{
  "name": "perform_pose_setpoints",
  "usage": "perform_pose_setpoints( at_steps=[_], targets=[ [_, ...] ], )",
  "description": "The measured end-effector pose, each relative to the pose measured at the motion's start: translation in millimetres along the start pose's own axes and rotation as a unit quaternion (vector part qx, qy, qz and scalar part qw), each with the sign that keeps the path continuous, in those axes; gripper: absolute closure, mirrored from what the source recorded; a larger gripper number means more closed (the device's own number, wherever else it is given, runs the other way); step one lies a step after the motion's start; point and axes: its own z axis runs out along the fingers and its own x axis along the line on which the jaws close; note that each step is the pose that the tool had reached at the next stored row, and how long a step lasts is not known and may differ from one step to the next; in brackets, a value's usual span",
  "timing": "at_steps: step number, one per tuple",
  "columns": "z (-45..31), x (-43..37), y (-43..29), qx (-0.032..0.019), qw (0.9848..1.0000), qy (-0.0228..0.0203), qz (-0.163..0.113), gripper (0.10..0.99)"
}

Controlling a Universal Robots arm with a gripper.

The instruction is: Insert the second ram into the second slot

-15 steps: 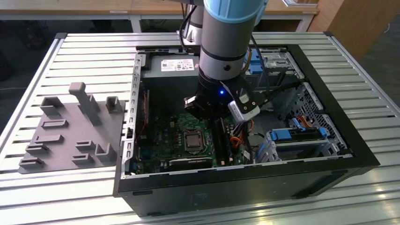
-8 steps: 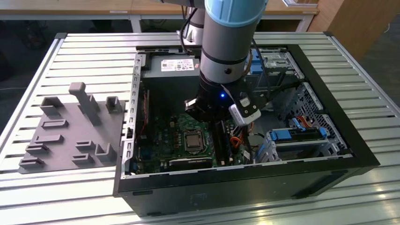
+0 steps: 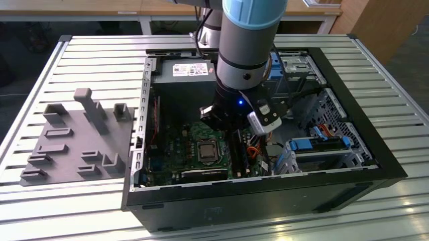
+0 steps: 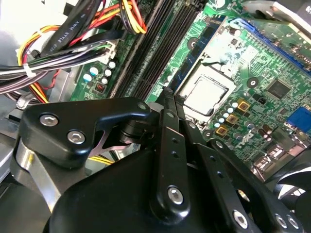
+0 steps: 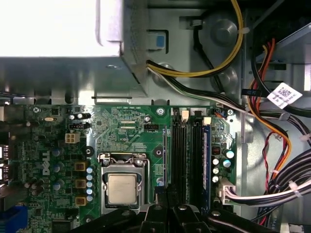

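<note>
My gripper is low inside the open computer case, over the motherboard's memory slots. Its fingers are drawn close together. A thin dark edge runs out from between them along the slots. That edge is the second ram, seen edge-on and lined up beside the black slots. Another blue stick sits in the slot nearest the cable bundle. In the second wrist view the gripper points down at the end of the slots.
The processor socket lies beside the slots. Bundled cables run on their other side. The power supply and a drive bay stand inside the case. A grey holder tray lies on the table at the exterior view's left.
</note>
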Motion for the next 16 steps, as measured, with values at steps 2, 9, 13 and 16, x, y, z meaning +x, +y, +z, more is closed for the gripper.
perform_pose_setpoints(
  at_steps=[2, 9, 13, 16],
  targets=[
    [0.0, -2.1, 0.0, 0.0, 1.0, 0.0001, 0.0, 0.973],
    [0.3, -7.3, 0.1, 0.0002, 1.0, 0.0004, 0.0, 0.973],
    [0.5, -10.8, 0.1, 0.0001, 1.0, 0.0009, 0.0, 0.973],
    [0.7, -11.4, 0.1, 0.0001, 1.0, 0.0012, -0.001, 0.973]
  ],
)
